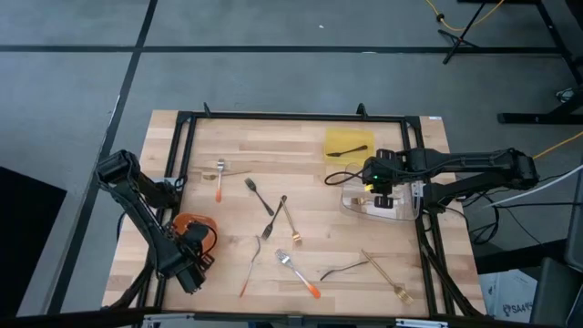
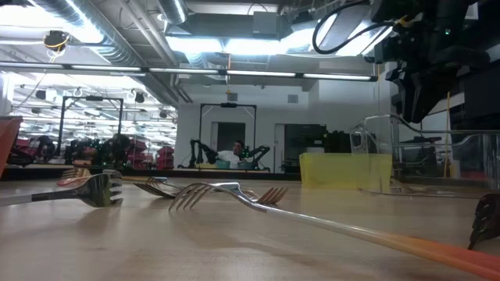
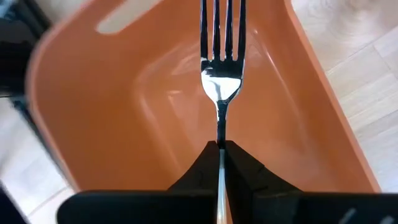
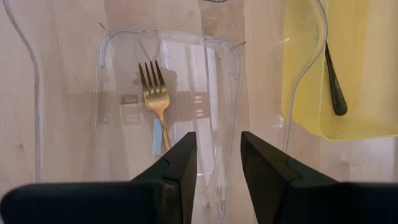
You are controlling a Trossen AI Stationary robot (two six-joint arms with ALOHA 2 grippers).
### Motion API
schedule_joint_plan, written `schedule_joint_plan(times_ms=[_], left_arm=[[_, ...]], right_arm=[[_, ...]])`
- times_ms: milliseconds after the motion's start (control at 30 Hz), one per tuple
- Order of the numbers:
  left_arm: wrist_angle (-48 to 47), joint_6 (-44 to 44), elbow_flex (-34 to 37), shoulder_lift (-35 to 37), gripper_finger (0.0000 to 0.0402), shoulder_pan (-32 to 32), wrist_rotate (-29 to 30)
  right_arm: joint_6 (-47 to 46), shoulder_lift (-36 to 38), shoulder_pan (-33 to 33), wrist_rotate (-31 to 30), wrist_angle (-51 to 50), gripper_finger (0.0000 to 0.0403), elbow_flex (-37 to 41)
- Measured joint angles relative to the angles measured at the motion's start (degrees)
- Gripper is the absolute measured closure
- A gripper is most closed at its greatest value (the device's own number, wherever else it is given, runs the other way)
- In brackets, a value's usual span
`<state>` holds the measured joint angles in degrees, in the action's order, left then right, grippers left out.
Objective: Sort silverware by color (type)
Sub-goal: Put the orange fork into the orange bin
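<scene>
My left gripper is shut on a silver fork over the inside of the orange tray, at the table's near left. My right gripper hangs open above the clear tray, on the table's right side. A gold fork lies flat on that tray's floor. A black utensil lies in the yellow tray. Several more forks lie flat on the wood mid-table: orange-handled, dark and gold. My left gripper pinches the silver fork's thin neck, just behind the head, between its two fingers. The fork lies along the fingers and sticks out ahead of them, its tines pointing away over the orange tray's floor. The tine tips run out of the picture.
The yellow tray stands just beyond the clear one, near the far right. A dark frame rail runs round the tabletop. Loose forks lie close to the low camera. Bare wood lies between the orange tray and the scattered forks.
</scene>
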<state>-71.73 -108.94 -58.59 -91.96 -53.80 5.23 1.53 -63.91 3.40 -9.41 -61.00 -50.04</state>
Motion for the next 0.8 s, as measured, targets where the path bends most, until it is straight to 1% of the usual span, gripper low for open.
schedule_joint_plan(times_ms=[267, 567, 800], left_arm=[[8.42, 0.02, 6.03, 0.0, 0.0398, 0.0, -0.26], [10.7, 0.04, 9.13, 0.0, 0.0398, 0.0, -0.44], [14.44, 0.04, 11.04, 0.0, 0.0397, -0.01, -0.48]], right_arm=[[0.01, -0.01, 0.0, 0.0, -0.01, 0.0288, 0.0], [0.01, -0.01, -0.02, 0.0, -0.01, 0.0287, 0.0], [0.01, -0.01, 0.0, 0.0, -0.01, 0.0287, 0.0]])
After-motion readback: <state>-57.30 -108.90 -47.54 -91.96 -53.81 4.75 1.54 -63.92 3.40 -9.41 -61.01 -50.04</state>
